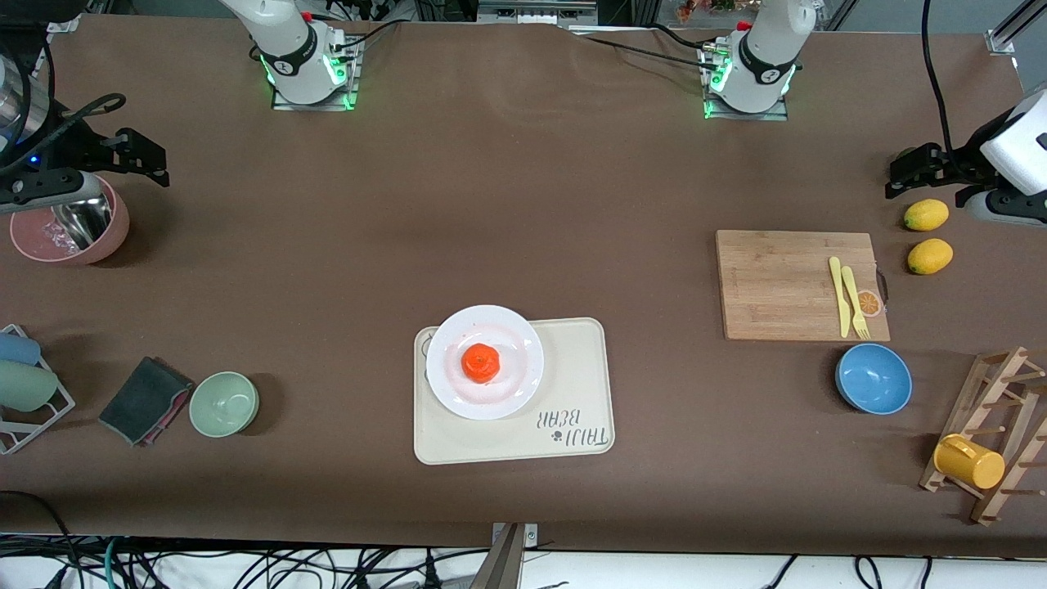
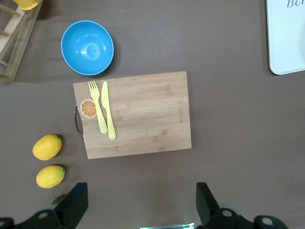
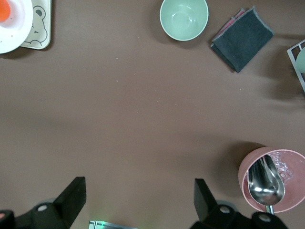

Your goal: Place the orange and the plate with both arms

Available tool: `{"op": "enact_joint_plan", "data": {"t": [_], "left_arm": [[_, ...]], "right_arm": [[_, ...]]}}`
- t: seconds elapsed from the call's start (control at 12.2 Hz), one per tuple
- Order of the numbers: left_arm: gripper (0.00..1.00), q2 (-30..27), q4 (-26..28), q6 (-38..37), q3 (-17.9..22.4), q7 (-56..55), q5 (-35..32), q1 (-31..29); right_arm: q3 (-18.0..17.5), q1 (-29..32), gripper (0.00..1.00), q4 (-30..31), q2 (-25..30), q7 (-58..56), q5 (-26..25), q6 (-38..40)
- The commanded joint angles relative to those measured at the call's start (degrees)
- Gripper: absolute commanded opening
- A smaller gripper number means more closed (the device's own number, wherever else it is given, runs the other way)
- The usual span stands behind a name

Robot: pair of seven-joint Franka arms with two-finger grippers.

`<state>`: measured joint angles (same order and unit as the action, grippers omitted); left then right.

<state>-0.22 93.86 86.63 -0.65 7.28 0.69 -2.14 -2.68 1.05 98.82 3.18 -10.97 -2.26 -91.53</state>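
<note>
In the front view, one orange (image 1: pixel 480 362) is seen resting in the middle of one white plate (image 1: pixel 485 361). The plate lies on one cream tray (image 1: pixel 564 393) and overhangs the tray's edge toward the far side of the table. One wooden cutting board (image 1: pixel 793 284) is seen toward the left arm's end, carrying one yellow knife (image 1: pixel 839 296) and one yellow fork (image 1: pixel 855 303) side by side. Two lemons (image 1: pixel 926 215) lie just beside the board, and one blue bowl (image 1: pixel 873 378) sits nearer to the camera than the board. One wooden rack (image 1: pixel 998 433) with one yellow cup (image 1: pixel 968 462) is seen at that end. Toward the right arm's end, one pink bowl (image 1: pixel 69 229), one green bowl (image 1: pixel 224 403) and one dark folded cloth (image 1: pixel 146 399) are counted. The left gripper (image 1: pixel 920 168) is held over the table near the lemons, empty; the right gripper (image 1: pixel 135 155) is held beside the pink bowl, empty.

In the left wrist view, the left gripper's two fingers (image 2: pixel 76 202) are shown spread wide with nothing between them. One board (image 2: pixel 138 114), one blue bowl (image 2: pixel 87 47) and two lemons (image 2: pixel 47 147) are visible.

In the right wrist view, the right gripper's fingers (image 3: pixel 74 195) are likewise spread wide and empty. One metal spoon (image 3: pixel 264 183) is seen in the pink bowl (image 3: pixel 274 179); the green bowl (image 3: pixel 184 19), the cloth (image 3: pixel 242 38) and an edge of the plate (image 3: pixel 14 31) with the orange (image 3: pixel 4 9) also appear.
</note>
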Motion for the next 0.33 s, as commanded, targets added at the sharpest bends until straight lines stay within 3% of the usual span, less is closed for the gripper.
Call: {"op": "enact_joint_plan", "data": {"t": [0.0,0.25], "left_arm": [[1.00,0.6,-1.5,-1.1,0.1,1.2,0.1,0.2],[1.00,0.6,-1.5,-1.1,0.1,1.2,0.1,0.2]], "right_arm": [[-0.2,-0.3,1.00,-2.1,-0.5,1.0,-0.8,1.4],[-0.1,-0.2,1.00,-2.4,-0.5,1.4,-0.7,2.0]]}}
